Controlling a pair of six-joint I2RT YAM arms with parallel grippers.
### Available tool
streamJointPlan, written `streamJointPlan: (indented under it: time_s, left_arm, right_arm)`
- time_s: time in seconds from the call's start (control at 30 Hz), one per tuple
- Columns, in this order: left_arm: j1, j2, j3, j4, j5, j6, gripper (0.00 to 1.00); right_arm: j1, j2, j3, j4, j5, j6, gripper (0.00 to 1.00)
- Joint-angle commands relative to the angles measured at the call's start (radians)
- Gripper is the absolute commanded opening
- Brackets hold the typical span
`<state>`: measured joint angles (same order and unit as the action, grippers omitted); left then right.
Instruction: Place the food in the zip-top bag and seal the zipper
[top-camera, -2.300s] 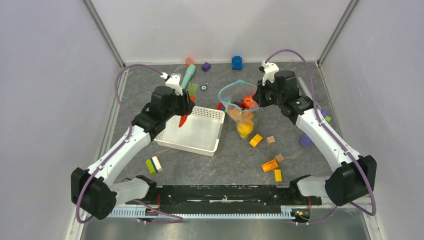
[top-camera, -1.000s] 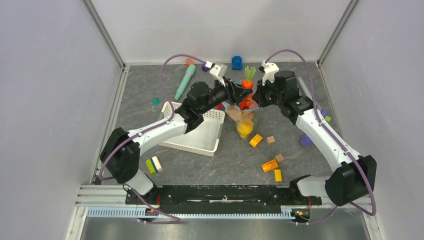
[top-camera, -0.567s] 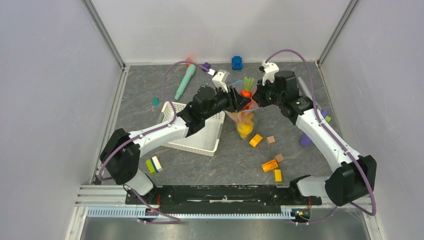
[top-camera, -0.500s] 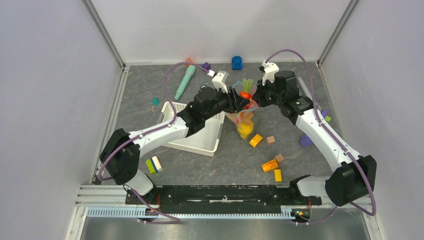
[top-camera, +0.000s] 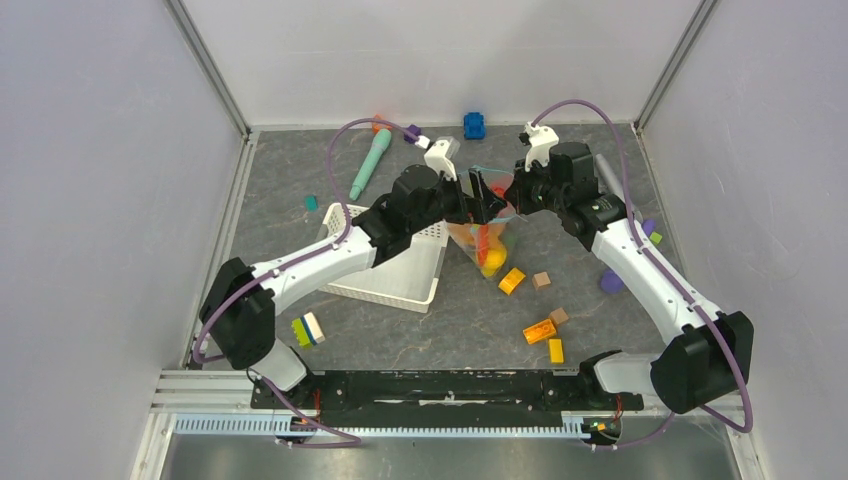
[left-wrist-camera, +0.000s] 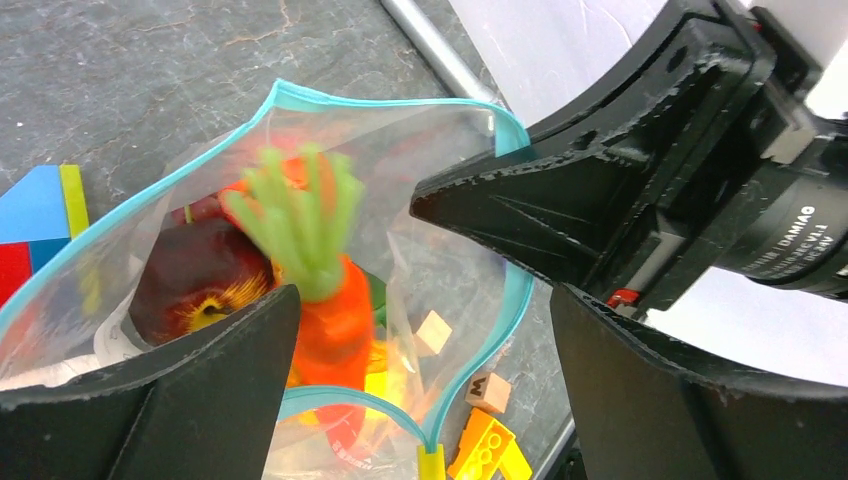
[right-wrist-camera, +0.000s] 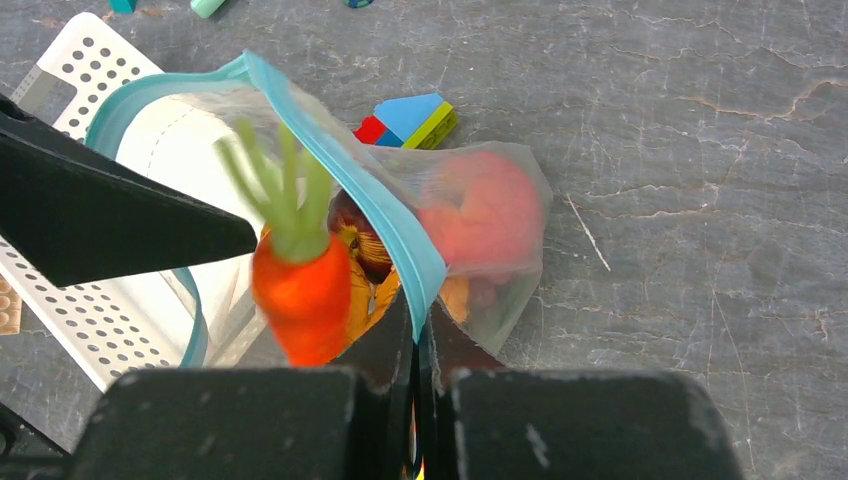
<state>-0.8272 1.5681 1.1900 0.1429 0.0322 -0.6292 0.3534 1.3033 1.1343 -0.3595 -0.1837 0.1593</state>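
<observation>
My right hand (right-wrist-camera: 418, 320) clamps the floppy zip-top bag (right-wrist-camera: 180, 140) by its stiffer zipper (right-wrist-camera: 345, 175); left hand (left-wrist-camera: 420, 300) apart above the bag; carrot (left-wrist-camera: 325, 320) light.

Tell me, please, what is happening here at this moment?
The right gripper pinches the rim of the zip-top bag and holds its mouth open. The left gripper is above that mouth with its jaws open, and the carrot stands in the mouth between them. Inside already lies other food. The zipper is not yet sealed.

Orange carrot (right-wrist-camera: 300, 295) upright in the mouth of the zip-top bag (right-wrist-camera: 380, 218)
</observation>
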Motion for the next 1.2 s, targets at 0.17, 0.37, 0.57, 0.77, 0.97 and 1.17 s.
streamJointPlan:
  time_s: [0.17, 0.37, 0.57, 0.77, 0.97, 1.17]
  left_arm:
    - [-0.007, -0.125, 0.088, -0.068, 0.125, 0.119, 1.0]
    - [-0.006, -0.244, 0.061, -0.224, -0.162, 0.216, 1.0]
    - [0.001, -0.283, 0.022, -0.361, -0.457, 0.209, 1.0]
    - [0.073, -0.146, 0.1, -0.421, -0.357, 0.091, 1.0]
    - [0.112, 0.025, 0.222, -0.409, -0.151, 0.048, 0.98]
    - [0.112, 0.064, 0.237, -0.353, -0.017, 0.063, 0.29]
  right_arm:
    - [0.003, -0.039, -0.002, 0.039, -0.005, -0.001, 0.0]
    - [0.004, -0.041, 0.0, 0.039, -0.002, -0.005, 0.01]
    - [0.003, -0.046, 0.0, 0.039, 0.0, -0.008, 0.01]
    - [0.004, -0.041, -0.002, 0.043, -0.006, -0.008, 0.01]
    - [0.003, -0.041, -0.005, 0.043, -0.006, -0.008, 0.01]
    - [0.004, -0.042, 0.0, 0.038, -0.001, -0.004, 0.01]
